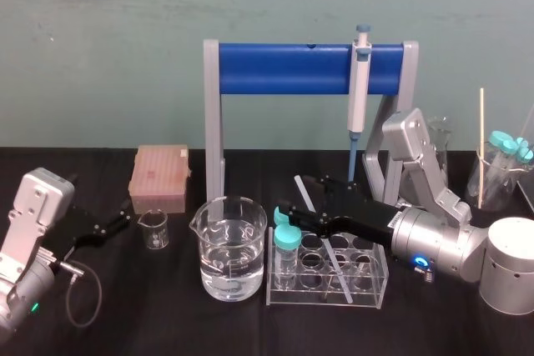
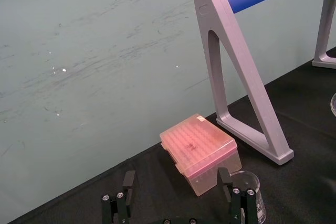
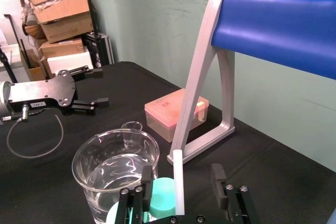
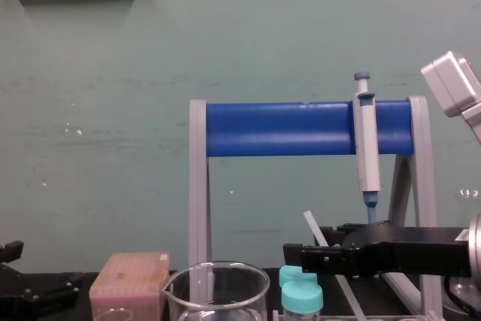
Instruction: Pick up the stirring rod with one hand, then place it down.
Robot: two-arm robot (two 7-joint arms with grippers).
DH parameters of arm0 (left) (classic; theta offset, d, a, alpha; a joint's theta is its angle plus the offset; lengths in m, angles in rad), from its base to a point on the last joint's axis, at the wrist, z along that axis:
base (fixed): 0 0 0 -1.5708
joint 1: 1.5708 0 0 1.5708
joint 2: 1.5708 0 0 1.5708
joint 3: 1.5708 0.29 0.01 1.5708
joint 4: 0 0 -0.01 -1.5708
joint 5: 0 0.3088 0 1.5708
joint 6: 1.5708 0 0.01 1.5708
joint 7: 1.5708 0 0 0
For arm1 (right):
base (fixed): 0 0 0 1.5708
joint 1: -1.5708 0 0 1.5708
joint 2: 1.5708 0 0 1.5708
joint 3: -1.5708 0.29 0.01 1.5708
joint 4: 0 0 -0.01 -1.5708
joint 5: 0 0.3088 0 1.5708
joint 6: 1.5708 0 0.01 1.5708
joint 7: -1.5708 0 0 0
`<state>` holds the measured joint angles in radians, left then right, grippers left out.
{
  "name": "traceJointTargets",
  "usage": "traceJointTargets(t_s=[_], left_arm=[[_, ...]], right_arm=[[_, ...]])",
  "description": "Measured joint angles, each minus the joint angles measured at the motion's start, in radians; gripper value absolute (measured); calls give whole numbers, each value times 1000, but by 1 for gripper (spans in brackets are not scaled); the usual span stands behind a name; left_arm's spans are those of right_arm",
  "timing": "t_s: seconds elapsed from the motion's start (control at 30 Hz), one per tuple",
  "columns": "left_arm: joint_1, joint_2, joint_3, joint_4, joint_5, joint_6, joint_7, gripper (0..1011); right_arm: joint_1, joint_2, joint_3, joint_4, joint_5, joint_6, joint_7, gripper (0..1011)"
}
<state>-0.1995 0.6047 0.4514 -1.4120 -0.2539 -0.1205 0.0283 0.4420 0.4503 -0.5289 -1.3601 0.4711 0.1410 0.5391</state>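
Because the right gripper point(image 3: 182, 172), fingers spread, merely flanked the stirring rod point(image 3: 179, 198), lifting and placing seemingly lay ahead; the left gripper point(image 2: 176, 177) sat open.

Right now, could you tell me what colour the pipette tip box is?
Pink: the pipette tip box shows best in the left wrist view.

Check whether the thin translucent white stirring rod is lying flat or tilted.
Tilted: the stirring rod slants up from the clear tube rack, between the right gripper's open fingers. Left gripper idles far left.
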Motion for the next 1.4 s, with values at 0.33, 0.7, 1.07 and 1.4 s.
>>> traceJointTargets(t_s=[0.33,0.7,1.07,1.4], left_arm=[[0,0,0,0,0,0,0,1000],[0,0,0,0,0,0,0,1000],[0,0,0,0,0,0,0,1000],[0,0,0,0,0,0,0,1000]], right_arm=[[-1,1,1,-1,1,1,0,426],[-2,1,1,-2,3,2,0,84],[-24,-11,25,-4,1,-76,-7,71],[-104,-36,96,-31,-10,-321,-9,71]])
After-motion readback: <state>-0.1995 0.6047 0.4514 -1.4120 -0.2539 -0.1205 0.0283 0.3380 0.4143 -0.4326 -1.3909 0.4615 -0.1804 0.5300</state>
